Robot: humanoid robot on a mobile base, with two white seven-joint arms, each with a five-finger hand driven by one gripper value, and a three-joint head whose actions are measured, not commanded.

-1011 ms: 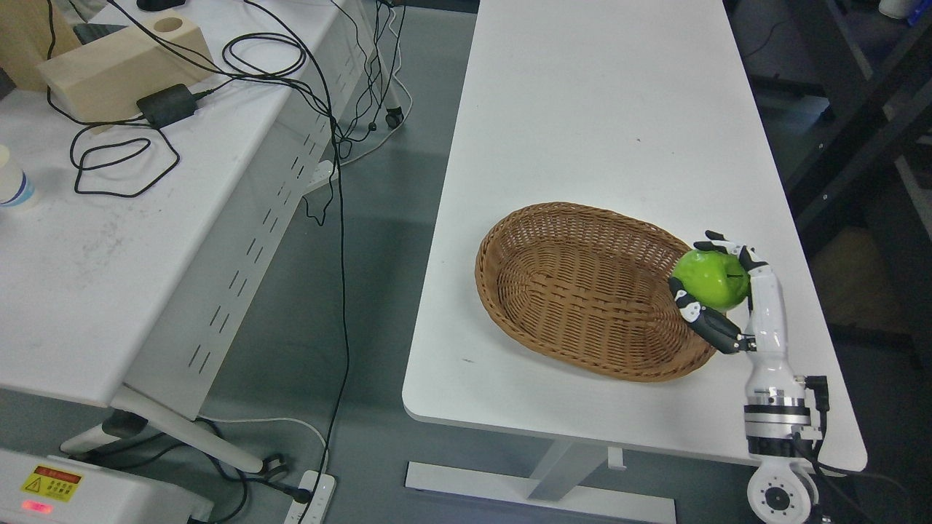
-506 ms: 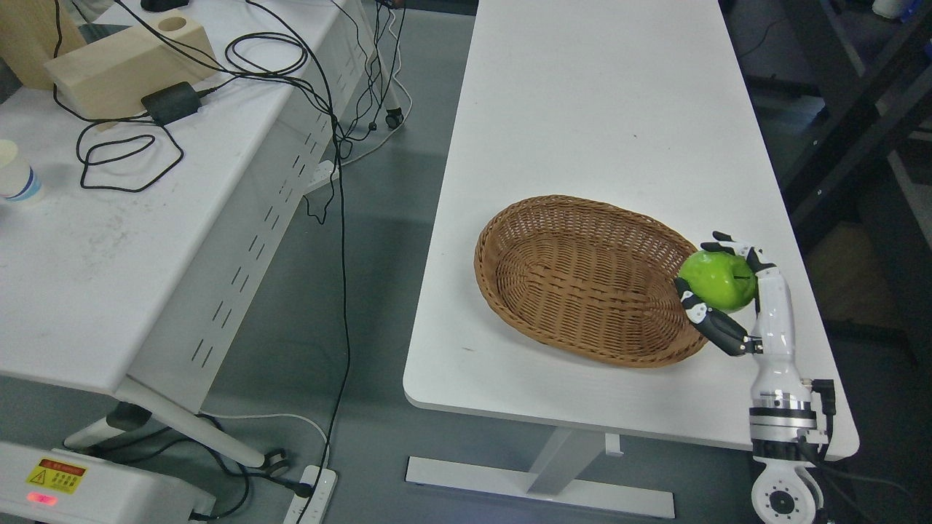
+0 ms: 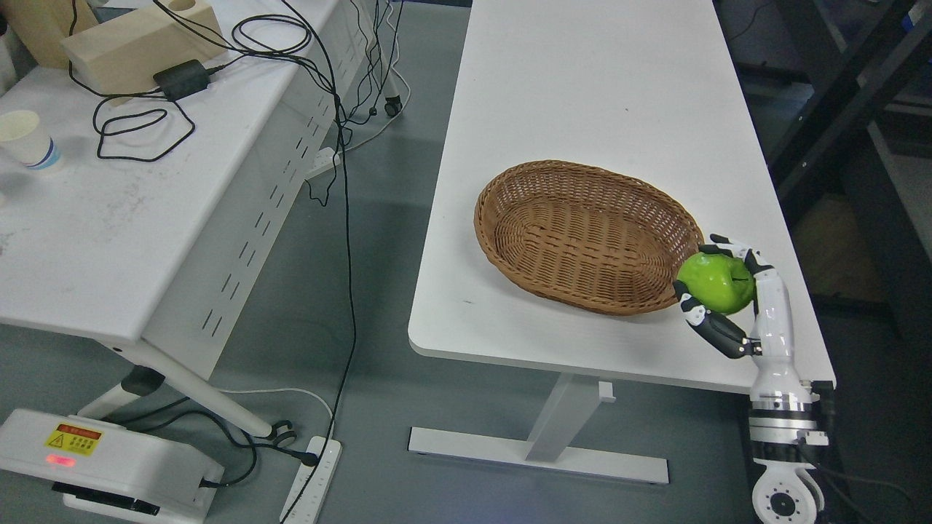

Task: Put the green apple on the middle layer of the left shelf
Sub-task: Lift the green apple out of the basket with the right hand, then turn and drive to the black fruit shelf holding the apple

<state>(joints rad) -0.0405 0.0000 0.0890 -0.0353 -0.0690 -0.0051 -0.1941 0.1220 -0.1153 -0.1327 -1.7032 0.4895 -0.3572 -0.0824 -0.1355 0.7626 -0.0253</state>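
Note:
A shiny green apple [image 3: 715, 282] is held in my right hand [image 3: 721, 291], whose black-tipped fingers curl round it from the right and below. The hand hangs over the front right corner of the white table [image 3: 611, 109], just off the right end of an oval wicker basket [image 3: 587, 236] that holds nothing. My right arm rises from the lower right corner of the picture. No shelf is clearly in view. My left arm does not show.
A second white table [image 3: 95, 218] at the left carries a paper cup [image 3: 29, 140], a beige block [image 3: 138, 36] and black cables [image 3: 240, 44]. Grey floor lies between the tables, with a power strip [image 3: 314, 477] and a white device [image 3: 102, 462]. Dark frames [image 3: 837, 94] stand at the far right.
The whole picture has shifted as the camera moved back: table and basket sit higher and farther. Relative to the basket, the hand with the apple has drawn back off its rim toward the table's front edge.

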